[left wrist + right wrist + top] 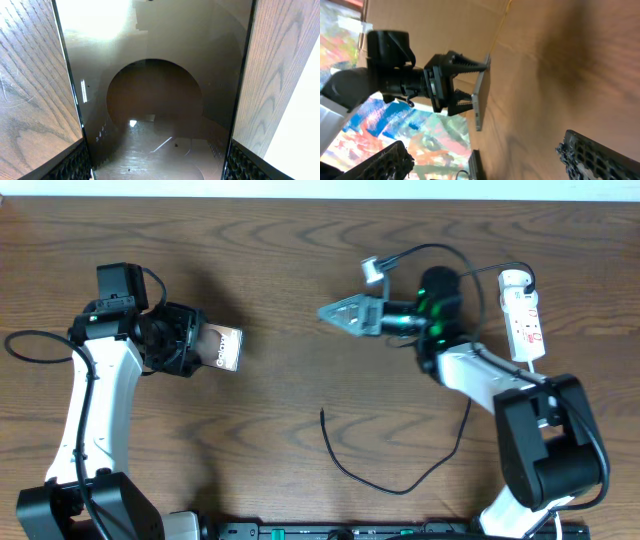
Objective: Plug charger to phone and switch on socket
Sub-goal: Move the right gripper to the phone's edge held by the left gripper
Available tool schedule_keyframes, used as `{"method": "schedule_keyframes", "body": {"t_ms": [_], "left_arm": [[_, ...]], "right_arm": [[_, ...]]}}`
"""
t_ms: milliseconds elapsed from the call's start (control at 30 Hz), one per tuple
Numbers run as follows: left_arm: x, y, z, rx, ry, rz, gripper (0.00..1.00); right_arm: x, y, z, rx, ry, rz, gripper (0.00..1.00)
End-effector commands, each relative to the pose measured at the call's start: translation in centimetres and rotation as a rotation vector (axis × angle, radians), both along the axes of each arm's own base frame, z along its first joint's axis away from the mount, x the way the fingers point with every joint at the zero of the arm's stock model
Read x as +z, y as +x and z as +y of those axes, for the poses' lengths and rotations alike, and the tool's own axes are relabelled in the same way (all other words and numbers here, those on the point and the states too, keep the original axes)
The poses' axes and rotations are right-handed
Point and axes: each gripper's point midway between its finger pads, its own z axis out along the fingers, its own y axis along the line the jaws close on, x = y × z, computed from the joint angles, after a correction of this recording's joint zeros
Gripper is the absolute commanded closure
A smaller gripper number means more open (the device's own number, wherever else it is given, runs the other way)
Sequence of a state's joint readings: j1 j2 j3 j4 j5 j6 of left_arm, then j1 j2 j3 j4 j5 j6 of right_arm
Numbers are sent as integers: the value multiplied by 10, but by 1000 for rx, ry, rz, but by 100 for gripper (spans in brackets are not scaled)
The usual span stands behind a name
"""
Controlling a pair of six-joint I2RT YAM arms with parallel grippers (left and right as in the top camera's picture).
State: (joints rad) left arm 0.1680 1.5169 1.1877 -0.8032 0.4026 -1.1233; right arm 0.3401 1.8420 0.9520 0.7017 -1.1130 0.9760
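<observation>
Phone (225, 348): clamped in left tool (204, 346).
Charger (380, 483): loose on worktop (280, 240), plug tip lower right of phone, not plugged in.
Socket (523, 320): far right of phone, no tool on it.
Right tool (338, 313): spread wide, empty.
Both steps outstanding.
Right wrist view alone shows phone edge-on; overhead alone shows charger.

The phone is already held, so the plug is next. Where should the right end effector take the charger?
Probably just behind the plug tip of the charger, from above, closing across it: that end lies flat, free and nearly straight on the table.
</observation>
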Motion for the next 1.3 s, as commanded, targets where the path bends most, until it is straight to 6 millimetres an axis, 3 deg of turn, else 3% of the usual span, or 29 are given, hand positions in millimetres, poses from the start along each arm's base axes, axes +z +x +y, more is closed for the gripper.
{"method": "schedule_keyframes", "body": {"t_ms": [0, 233, 500, 800, 1133, 1267], "left_arm": [[3, 2, 0, 20, 13, -4, 93], [3, 1, -17, 62, -27, 27, 93], [3, -1, -37, 111, -70, 63, 93], [4, -5, -65, 65, -97, 78, 93], [4, -8, -78, 27, -106, 80, 93], [4, -9, -81, 30, -108, 86, 93]], "right_arm": [[2, -3, 29, -39, -10, 18, 5], [-3, -25, 74, -51, -37, 12, 13], [-6, -43, 98, -45, -50, 6, 12], [-30, -39, 96, -108, -140, 52, 17], [-31, -38, 96, -109, -153, 10, 34], [-31, -38, 96, -107, -153, 10, 36]]}}
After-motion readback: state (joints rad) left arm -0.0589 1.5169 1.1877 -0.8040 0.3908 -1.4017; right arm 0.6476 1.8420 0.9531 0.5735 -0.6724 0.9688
